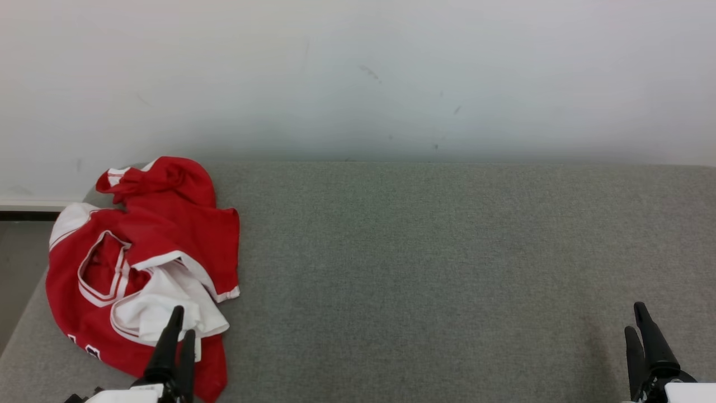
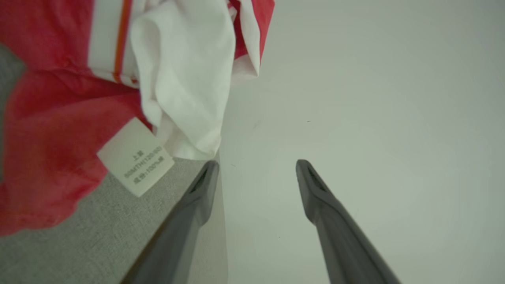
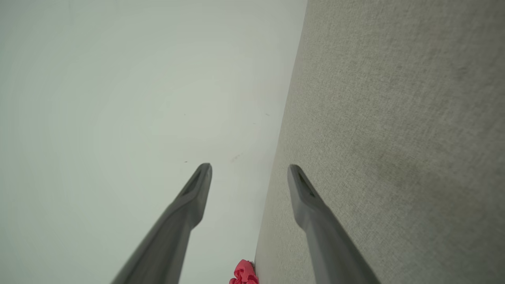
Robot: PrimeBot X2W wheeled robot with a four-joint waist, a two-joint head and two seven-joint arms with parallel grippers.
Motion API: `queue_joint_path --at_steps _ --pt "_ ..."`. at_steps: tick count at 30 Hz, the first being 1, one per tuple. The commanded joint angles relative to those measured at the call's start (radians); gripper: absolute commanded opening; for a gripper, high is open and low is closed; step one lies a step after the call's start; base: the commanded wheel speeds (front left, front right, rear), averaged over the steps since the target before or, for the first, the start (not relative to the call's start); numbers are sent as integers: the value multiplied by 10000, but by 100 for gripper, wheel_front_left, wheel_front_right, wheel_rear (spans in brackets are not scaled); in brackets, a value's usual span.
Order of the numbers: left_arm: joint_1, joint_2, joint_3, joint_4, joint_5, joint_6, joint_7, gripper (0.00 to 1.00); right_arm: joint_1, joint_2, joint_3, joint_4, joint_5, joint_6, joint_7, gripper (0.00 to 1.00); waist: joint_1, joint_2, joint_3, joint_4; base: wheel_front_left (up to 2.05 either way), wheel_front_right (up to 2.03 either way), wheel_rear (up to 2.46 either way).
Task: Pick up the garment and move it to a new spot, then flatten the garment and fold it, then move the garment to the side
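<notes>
A crumpled red and white garment [image 1: 140, 263] lies in a heap at the left end of the grey table [image 1: 447, 268]. My left gripper [image 1: 183, 323] stands open at the heap's near edge, its fingertips over a white fold, holding nothing. In the left wrist view the garment [image 2: 51, 130] with its white care label [image 2: 136, 157] lies up and left of the open left gripper [image 2: 257, 166]. My right gripper [image 1: 636, 320] stands open at the lower right, far from the cloth. The right wrist view has the open right gripper [image 3: 249, 170] and a scrap of the garment [image 3: 244, 273] at the bottom edge.
A pale wall [image 1: 358, 78] rises directly behind the table's far edge. The table's left edge [image 1: 22, 324] runs close beside the garment, with dark floor [image 1: 17, 263] beyond it. Bare grey surface stretches from the garment to the right gripper.
</notes>
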Motion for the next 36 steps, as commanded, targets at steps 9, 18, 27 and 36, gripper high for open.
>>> queue_joint_path --at_steps 9,18,27,36 --pt "-143 56 -262 -204 752 3 -469 100 -69 -262 342 -371 -1313 -2 -492 100 0 -1 -4 13 0 0 0" --pt "-127 65 -553 -354 2356 31 -869 100 11 -501 727 -589 -3283 -3 -891 100 0 -1 -25 6 0 0 0" --pt "-80 74 -783 -507 4180 85 -1224 100 79 -646 926 -743 -5159 -4 -1247 100 0 -1 -39 -38 0 0 0" --pt "-12 82 -1000 -549 6396 125 -1549 100 126 -777 937 -685 -6861 -6 -1575 100 0 -1 -54 -114 0 0 0"
